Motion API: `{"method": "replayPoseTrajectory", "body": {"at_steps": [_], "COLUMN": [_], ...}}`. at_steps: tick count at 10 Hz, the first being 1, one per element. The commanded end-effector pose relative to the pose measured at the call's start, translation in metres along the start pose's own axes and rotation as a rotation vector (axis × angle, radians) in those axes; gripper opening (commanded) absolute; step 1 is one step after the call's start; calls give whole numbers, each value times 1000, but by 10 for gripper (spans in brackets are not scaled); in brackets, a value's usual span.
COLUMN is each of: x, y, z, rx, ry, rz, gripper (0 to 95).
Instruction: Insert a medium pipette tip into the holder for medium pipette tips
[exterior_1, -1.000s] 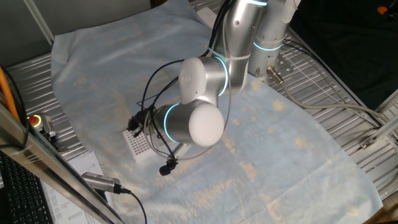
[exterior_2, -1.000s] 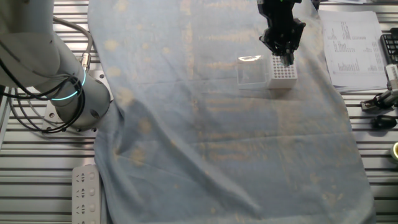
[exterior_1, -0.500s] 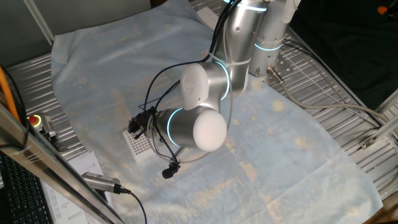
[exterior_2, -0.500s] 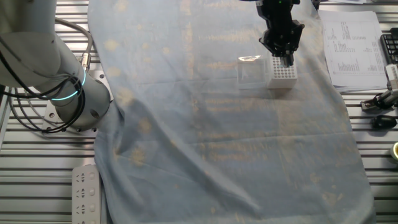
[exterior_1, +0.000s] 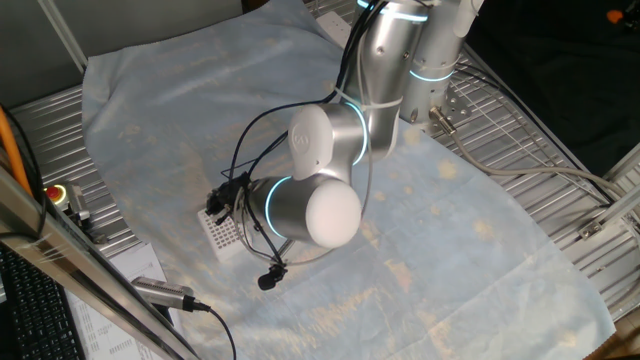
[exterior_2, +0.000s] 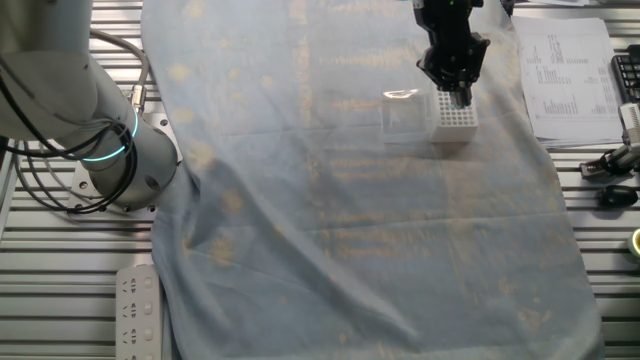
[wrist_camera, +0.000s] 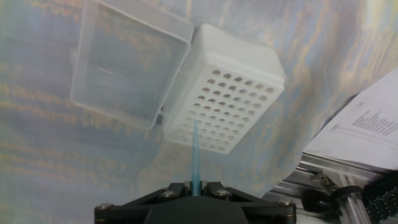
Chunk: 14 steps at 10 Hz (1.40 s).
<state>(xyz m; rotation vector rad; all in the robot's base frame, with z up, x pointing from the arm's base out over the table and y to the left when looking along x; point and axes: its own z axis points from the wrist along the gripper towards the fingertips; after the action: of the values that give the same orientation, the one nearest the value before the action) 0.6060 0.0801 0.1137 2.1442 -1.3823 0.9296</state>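
Now: gripper (wrist_camera: 195, 185) clenched on thin translucent pale-blue pipette tip (wrist_camera: 195, 155), poised over white gridded holder block (wrist_camera: 227, 87). Left for you: line up with hole, lower, release.

Tool (wrist_camera: 194, 186) cut off by the lower edge of the hand view; fingertips visible there. Pipette tip (wrist_camera: 195, 155) too small to make out in either fixed view. In one fixed view, holder (exterior_1: 222, 233) partly hidden at center left behind the arm's wrist and cables. Printed sheet (wrist_camera: 367, 127) cropped at the right edge of the hand view, text blurred beyond reading.
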Motion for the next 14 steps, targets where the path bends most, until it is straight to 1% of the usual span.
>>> {"method": "replayPoseTrajectory", "body": {"at_steps": [1,3,5,7,8,10,14], "x": [0,-1,-2,-7,-11,-15,-20], "y": [3,4,4,2,1,5,6], "z": [1,1,1,0,-1,1,1], "rx": [-1,-6,-8,-16,-19,-22,-26], "ry": [8,1,3,17,18,28,28], "rz": [5,6,11,17,21,31,48], "gripper": [0,0,0,0,0,0,0]}}
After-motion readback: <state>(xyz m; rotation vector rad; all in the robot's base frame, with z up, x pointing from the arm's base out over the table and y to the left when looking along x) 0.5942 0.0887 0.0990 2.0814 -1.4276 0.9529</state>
